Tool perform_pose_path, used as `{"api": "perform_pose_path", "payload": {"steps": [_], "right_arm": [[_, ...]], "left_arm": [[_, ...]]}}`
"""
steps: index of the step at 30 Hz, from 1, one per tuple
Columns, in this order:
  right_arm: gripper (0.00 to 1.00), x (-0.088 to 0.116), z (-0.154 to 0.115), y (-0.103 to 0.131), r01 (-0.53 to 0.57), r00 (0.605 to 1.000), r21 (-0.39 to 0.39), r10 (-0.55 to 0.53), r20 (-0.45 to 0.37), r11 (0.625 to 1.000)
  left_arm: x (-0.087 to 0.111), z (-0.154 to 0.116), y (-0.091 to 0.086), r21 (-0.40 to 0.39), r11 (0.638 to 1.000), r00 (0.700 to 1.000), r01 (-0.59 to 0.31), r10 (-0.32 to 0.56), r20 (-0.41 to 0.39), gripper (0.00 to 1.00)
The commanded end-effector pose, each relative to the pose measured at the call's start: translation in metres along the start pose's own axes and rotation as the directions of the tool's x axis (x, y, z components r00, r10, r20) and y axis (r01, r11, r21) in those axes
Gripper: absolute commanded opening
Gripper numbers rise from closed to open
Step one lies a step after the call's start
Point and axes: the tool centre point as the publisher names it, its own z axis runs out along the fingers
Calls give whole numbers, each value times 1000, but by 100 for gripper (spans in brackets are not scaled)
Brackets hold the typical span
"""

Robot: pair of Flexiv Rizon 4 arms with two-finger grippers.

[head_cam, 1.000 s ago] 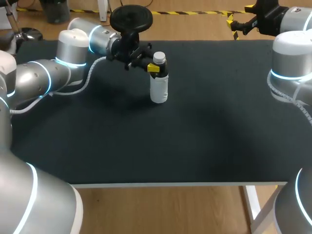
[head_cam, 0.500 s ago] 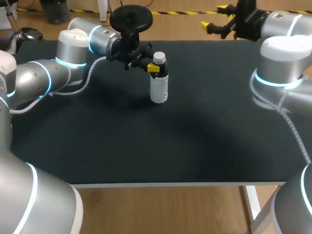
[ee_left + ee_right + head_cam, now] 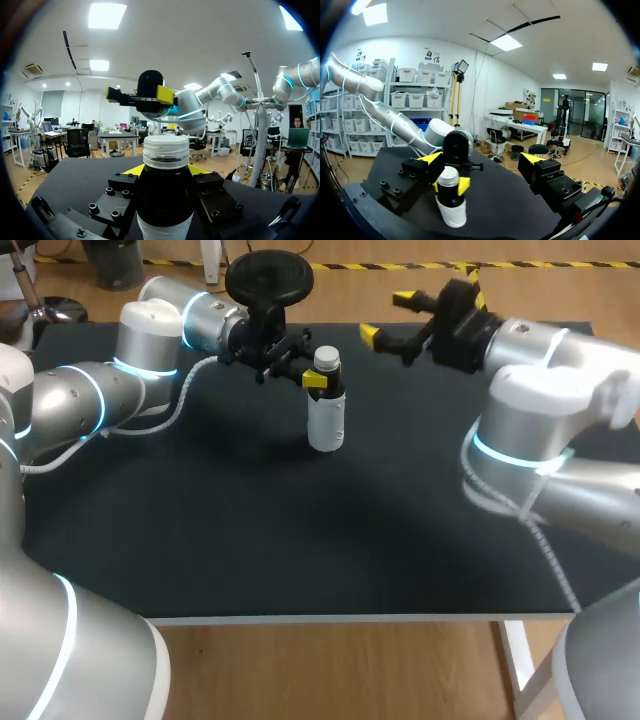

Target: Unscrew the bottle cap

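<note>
A white bottle (image 3: 327, 420) with a dark neck and a white cap (image 3: 326, 358) stands upright at the back middle of the table. My left gripper (image 3: 316, 380) comes in from the left and is shut on the bottle's neck just under the cap. In the left wrist view the bottle (image 3: 165, 200) fills the gap in my left gripper (image 3: 165, 172), with the cap (image 3: 166, 151) above. My right gripper (image 3: 386, 318) hangs open to the right of the cap and slightly behind it, apart from it. From the right wrist the bottle (image 3: 451, 202) stands ahead of my right gripper (image 3: 481, 160).
The black table top (image 3: 300, 540) spreads in front of the bottle, ending in a pale front edge (image 3: 360, 619). My right arm's big elbow (image 3: 520, 430) hangs over the table's right half.
My right arm has swung in from the back right corner, carrying its open gripper leftward towards the bottle cap. The left arm and the bottle have stayed put.
</note>
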Motion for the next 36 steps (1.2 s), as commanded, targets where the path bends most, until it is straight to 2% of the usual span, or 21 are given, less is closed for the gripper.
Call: {"api": "perform_pose_path", "payload": {"steps": [1,8,13,25,36], "right_arm": [[100,26,3,-7,1,996,-121,10,86,993],[100,51,19,-15,-18,993,-135,33,110,991],[100,64,31,-22,-38,995,-124,48,85,992],[100,67,45,-30,-71,996,-116,77,51,991],[100,76,52,-42,-94,995,-72,96,26,993]], "left_arm": [[-4,-1,1,2,1000,1000,0,0,-8,0],[-4,-1,1,2,1000,1000,0,0,-8,0],[-4,-1,1,2,1000,1000,0,0,-8,0],[-4,-1,1,2,1000,1000,0,0,-8,0],[-4,-1,1,2,1000,1000,0,0,-8,0]]}}
